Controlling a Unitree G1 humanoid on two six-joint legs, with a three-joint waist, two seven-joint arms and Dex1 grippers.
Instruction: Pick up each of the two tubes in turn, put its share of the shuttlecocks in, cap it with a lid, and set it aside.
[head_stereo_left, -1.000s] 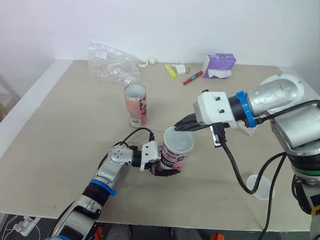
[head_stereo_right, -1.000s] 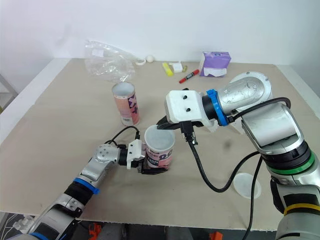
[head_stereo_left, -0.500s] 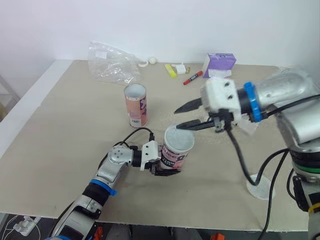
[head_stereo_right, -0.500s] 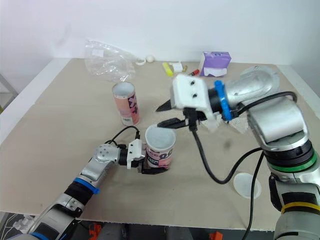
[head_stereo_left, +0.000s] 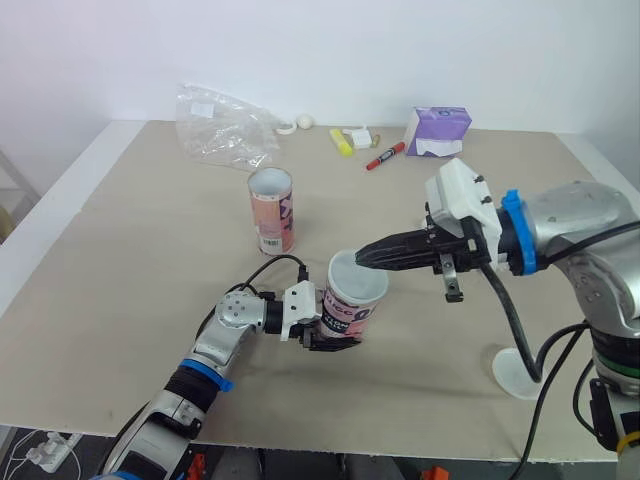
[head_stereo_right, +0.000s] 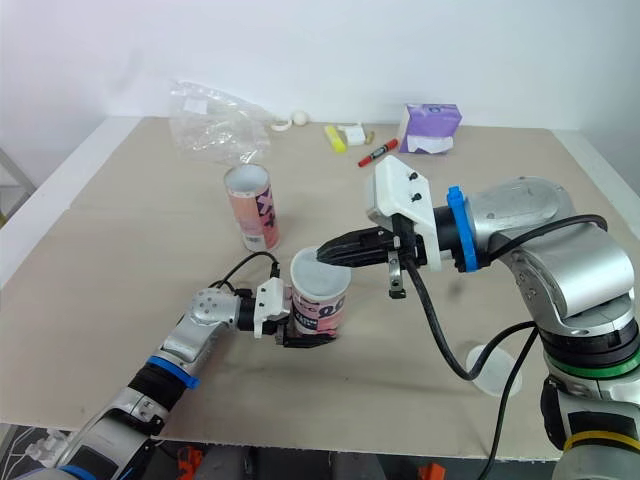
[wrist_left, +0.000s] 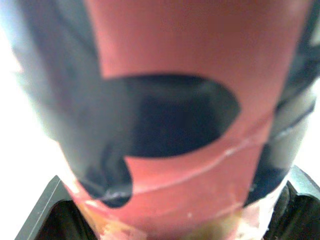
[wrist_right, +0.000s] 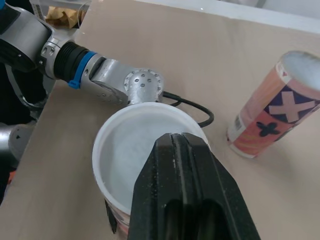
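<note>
A pink and black tube (head_stereo_left: 350, 315) stands on the table's front middle, with a white lid (head_stereo_left: 356, 279) on its top. My left gripper (head_stereo_left: 326, 340) is shut on the tube's base; its black fingers (wrist_left: 47, 210) flank the tube (wrist_left: 165, 125) in the left wrist view. My right gripper (head_stereo_left: 364, 257) is shut, its tips resting on the lid's right rim (wrist_right: 120, 150). A second pink tube (head_stereo_left: 272, 208) stands upright farther back, its top whitish. Another white lid (head_stereo_left: 520, 372) lies flat near the front right edge.
At the back of the table lie a crumpled clear plastic bag (head_stereo_left: 225, 125), a yellow highlighter (head_stereo_left: 341, 141), a red marker (head_stereo_left: 385, 156) and a purple tissue pack (head_stereo_left: 438, 130). A black cable hangs below my right wrist.
My right gripper lifted off the lid and opened half a second ago. It has since shut and come back down onto the lid's rim, with the arm swung right. The left gripper and tube stayed put.
</note>
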